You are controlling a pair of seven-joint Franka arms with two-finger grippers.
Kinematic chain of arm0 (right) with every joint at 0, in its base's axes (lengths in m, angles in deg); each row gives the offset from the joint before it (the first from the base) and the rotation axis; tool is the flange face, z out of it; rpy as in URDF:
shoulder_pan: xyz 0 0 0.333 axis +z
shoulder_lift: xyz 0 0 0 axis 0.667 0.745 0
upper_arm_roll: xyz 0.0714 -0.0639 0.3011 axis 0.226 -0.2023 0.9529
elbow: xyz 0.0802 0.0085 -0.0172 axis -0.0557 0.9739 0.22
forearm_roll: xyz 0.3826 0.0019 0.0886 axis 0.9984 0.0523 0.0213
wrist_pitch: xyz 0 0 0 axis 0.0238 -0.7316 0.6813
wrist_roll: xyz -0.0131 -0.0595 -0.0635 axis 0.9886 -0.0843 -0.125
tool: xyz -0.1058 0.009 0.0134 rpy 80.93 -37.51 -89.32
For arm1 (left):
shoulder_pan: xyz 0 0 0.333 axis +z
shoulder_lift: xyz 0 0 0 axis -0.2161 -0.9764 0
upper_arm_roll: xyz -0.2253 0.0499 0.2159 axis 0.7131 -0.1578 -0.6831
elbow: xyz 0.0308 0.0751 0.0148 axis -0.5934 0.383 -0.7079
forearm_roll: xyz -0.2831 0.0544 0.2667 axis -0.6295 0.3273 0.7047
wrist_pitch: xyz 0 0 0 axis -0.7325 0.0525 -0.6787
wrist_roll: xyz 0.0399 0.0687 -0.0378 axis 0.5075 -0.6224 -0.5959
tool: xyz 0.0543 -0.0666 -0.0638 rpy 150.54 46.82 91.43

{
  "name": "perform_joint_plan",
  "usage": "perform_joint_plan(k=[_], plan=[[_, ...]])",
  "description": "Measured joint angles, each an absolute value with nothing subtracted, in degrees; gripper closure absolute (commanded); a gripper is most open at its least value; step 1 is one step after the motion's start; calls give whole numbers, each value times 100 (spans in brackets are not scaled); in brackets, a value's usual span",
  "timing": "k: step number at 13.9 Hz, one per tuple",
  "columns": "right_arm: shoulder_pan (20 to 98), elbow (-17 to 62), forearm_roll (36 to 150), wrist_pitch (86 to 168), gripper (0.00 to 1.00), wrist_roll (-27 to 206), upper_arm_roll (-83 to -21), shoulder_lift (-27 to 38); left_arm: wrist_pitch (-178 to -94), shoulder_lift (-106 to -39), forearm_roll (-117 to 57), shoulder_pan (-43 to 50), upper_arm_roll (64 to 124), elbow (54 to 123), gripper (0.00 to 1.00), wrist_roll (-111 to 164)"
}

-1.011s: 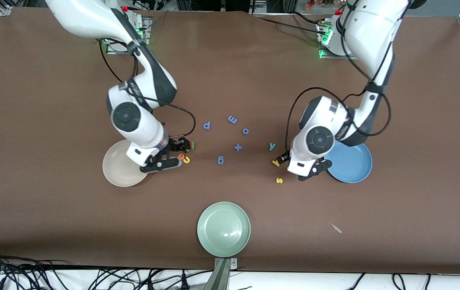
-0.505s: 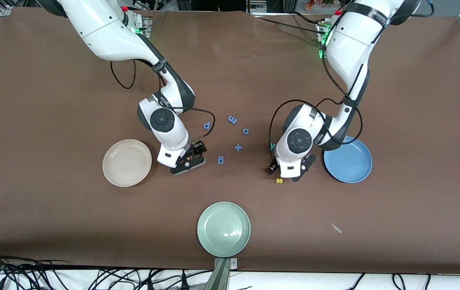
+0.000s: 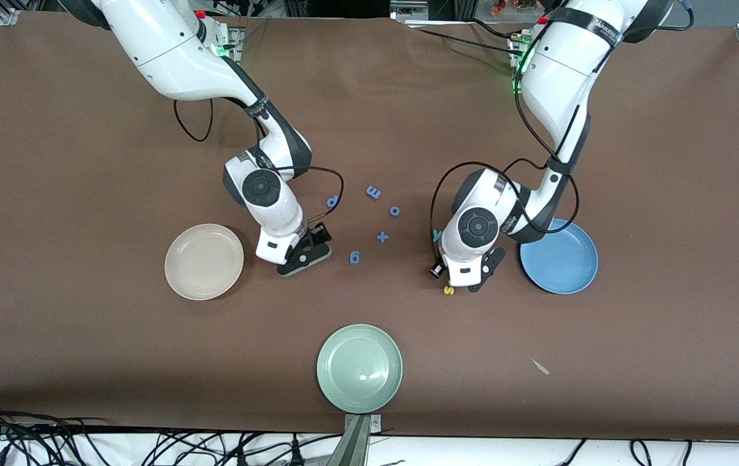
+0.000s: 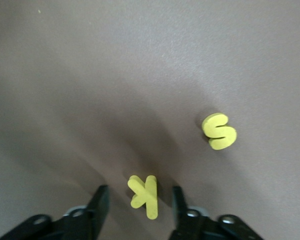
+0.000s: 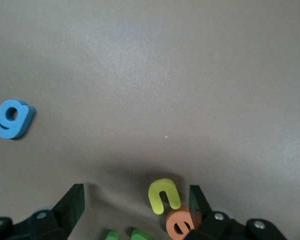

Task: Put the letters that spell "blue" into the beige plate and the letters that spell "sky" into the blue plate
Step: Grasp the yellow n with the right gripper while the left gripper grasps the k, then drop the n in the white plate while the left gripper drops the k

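Table, brown cover.

Beige plate (image 3: 204,261): toward the right arm's end, bare. Blue plate (image 3: 560,259): toward the left arm's end, bare. Pale green plate (image 3: 359,367): at the edge nearest the front camera.

Right gripper (image 5: 135,200): low between beige plate and blue g (image 3: 354,257); fingers spread wide around yellow u (image 5: 163,195), orange e (image 5: 181,223) beside it, two green letters (image 5: 124,235) at the frame edge.

Left gripper (image 4: 140,200): low beside blue plate; fingers (image 4: 101,202) straddle yellow k (image 4: 145,195), small gaps showing. Yellow s (image 4: 219,131) nearby; teal y (image 3: 435,235) partly hidden.
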State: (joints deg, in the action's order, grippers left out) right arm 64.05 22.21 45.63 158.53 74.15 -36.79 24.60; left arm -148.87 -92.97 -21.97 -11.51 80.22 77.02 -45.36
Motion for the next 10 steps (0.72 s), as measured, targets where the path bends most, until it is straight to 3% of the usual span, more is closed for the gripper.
perform_joint_plan(k=[2, 3, 6, 8, 10], plan=[[6397, 2264, 4560, 15896, 28, 7478, -3711, 2490, -14887, -9298, -2197, -1152, 8017, 7685, 98, -4539], [6393, 2269, 4560, 15905, 33, 7564, -3731, 2487, -14886, -9297, -2197, -1151, 8009, 7682, 100, -4538], [6382, 2269, 4560, 15914, 55, 7637, -3737, 2464, -14816, -9296, -2197, -1132, 7960, 7608, 100, -4537], [6381, 2269, 4560, 15914, 73, 7640, -3740, 2456, -14322, -9264, -2196, -1074, 7950, 7370, 100, -4319], [6379, 2268, 4560, 15916, 79, 7668, -3756, 2440, -13491, -9093, -2194, -916, 7936, 7126, 100, -3696]])
